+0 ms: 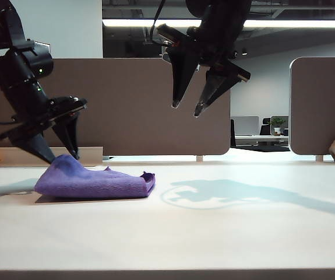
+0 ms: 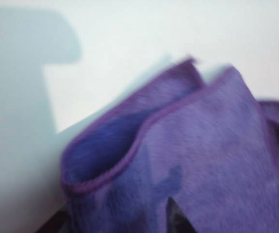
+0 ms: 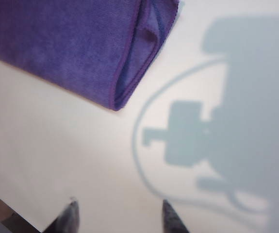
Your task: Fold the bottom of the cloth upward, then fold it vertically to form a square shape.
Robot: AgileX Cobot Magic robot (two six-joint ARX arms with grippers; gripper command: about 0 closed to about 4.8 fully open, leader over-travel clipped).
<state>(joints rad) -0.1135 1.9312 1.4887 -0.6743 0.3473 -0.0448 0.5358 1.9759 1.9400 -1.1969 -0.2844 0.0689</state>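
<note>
Grey partitions are backing a pale bench [image 1: 225, 233] where the cloth [image 1: 94, 182] is lying folded at lower left. Left end effector [image 1: 62, 157] is standing released over its left end; right end effector [image 1: 186, 108] is hanging released, top centre.

Cloth [image 1: 94, 182] on table [image 1: 214, 233] left, left hand [image 1: 62, 156] at its far-left edge, right hand [image 1: 186, 109] high above

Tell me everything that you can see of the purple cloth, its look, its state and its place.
The purple cloth is a fuzzy, thin towel with a darker stitched hem. It lies folded in layers on the pale table, left of the middle in the exterior view, and its left end is humped up. The folded edges gape a little at the right end. The left tool stands open at the raised end; contact cannot be told. The right tool hangs open high above the table, apart.
</note>
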